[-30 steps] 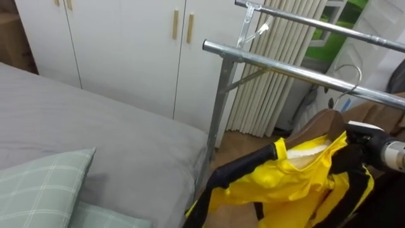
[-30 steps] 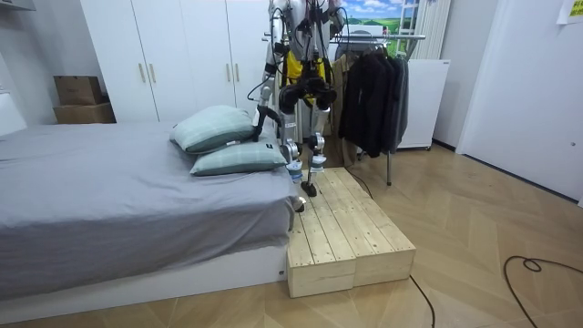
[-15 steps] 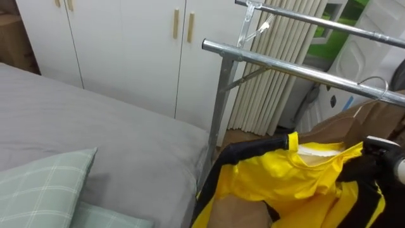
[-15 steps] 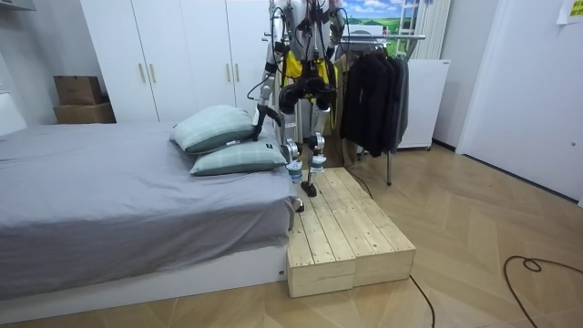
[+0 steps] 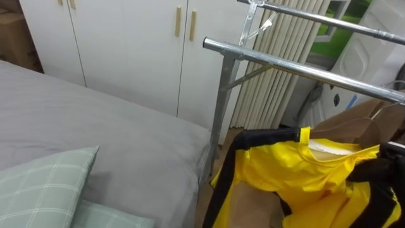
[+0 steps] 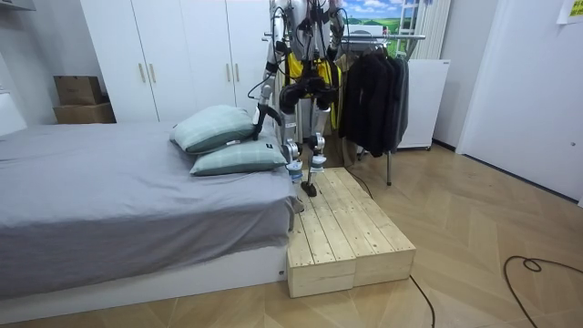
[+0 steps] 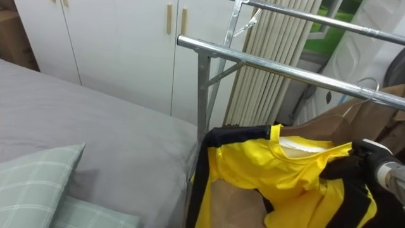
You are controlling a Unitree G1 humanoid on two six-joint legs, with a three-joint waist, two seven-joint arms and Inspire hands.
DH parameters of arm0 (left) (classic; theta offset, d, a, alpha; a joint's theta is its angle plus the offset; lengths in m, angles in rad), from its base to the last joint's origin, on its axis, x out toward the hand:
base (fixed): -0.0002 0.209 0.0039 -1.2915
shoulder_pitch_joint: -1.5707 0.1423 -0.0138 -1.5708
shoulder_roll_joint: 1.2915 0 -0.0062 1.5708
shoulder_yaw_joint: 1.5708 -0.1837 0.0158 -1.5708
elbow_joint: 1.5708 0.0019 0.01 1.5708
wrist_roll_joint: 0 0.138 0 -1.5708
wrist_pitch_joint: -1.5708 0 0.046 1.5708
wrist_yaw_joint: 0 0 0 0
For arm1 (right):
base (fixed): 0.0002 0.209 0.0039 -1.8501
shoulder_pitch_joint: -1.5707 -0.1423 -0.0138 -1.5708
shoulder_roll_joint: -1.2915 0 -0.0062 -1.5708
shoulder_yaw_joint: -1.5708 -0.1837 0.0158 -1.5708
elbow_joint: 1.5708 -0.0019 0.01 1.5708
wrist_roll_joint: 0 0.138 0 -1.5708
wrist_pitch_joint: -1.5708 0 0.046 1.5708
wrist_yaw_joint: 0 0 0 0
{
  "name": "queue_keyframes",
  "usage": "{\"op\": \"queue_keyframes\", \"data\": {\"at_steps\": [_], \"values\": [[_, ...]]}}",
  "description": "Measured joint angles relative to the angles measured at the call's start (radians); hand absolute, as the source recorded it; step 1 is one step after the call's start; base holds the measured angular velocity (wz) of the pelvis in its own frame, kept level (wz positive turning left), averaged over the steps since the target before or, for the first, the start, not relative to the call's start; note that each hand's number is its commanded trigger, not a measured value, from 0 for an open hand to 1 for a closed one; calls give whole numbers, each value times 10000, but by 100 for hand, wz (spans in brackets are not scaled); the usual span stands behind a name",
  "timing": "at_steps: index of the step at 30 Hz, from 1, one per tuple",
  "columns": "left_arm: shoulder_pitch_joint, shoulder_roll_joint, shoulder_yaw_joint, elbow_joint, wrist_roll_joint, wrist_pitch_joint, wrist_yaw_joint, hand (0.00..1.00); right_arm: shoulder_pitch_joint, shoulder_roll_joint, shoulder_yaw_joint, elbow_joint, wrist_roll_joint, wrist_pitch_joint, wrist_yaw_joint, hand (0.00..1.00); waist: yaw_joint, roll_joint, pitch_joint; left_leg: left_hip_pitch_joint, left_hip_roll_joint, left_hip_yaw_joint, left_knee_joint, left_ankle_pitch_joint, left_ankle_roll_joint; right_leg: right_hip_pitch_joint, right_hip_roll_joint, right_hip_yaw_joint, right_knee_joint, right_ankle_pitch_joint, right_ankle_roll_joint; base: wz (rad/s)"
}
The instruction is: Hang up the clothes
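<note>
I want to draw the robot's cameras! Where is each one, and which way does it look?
Left eye view: on the robot's head, looking down at the yellow jacket, rail and bed.
Right eye view: just beside it, same scene; the right hand shows at the jacket.
Room view: across the room, facing the robot standing on the wooden platform by the bed.
All three share the jacket and bed.

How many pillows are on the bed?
2. The back pillow rests on the grey bed; the front pillow lies just before it, near the bed's edge beside the wooden platform.
</note>
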Motion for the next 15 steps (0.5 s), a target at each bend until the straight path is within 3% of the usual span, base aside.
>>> {"op": "queue_keyframes", "data": {"at_steps": [5,15], "values": [[1,-2,-3,-42,3,6,-1,0,-1,3,0,15,1,108,-104,100,0,-12,-2,-30,-10,0,6,5,-5,-30,-4,27,7,-65,102,0],[88,-2,-2,-293,7,11,27,0,-16,3,63,236,57,170,-84,100,-3,-122,19,-4,-29,5,2,119,-37,-112,-10,102,13,-80,88,0]]}}
